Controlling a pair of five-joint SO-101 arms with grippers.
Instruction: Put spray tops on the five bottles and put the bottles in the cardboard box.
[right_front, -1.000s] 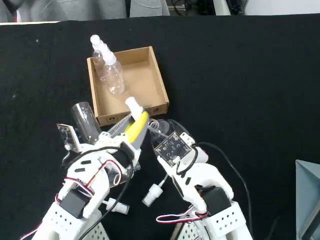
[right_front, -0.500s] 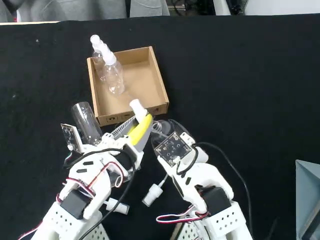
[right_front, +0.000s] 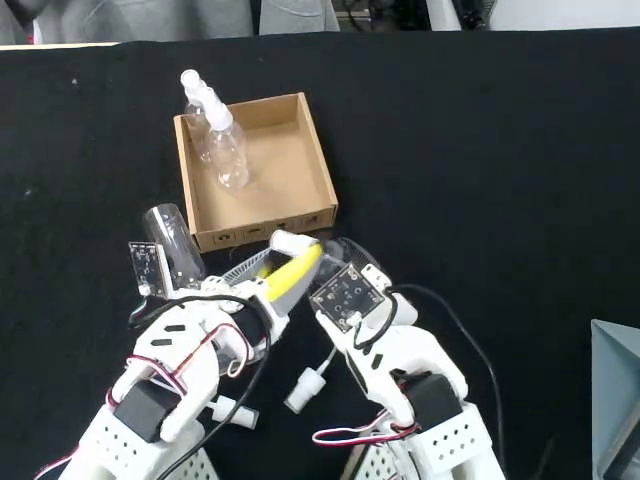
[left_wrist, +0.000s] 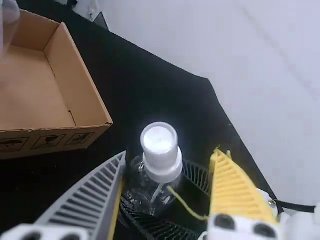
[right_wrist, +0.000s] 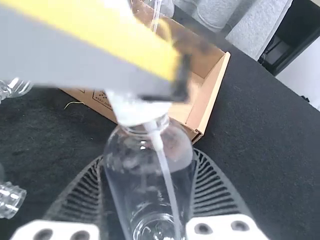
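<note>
Black cloth is covering the worktop (right_front: 480, 150). On it, the left hand (left_wrist: 168, 152) is standing open around a white spray top (left_wrist: 160, 147), a gap on either side. That top is sitting on the neck of a clear bottle (right_wrist: 142, 210), which the right hand (right_wrist: 148, 157) is clamping just beside the cardboard box (right_front: 318, 165). Two capped bottles (right_front: 225, 150) are lying in the box. By my reckoning the third is needing tightening and boxing, while two bare bottles (right_front: 172, 240) and two loose tops (right_front: 305, 388) are waiting.

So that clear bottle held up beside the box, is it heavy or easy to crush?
Probably light: the bottle looks see-through and empty. Likely thin plastic, so the jaws flanking it could dent it. Its round body would probably roll if laid on the table.
</note>
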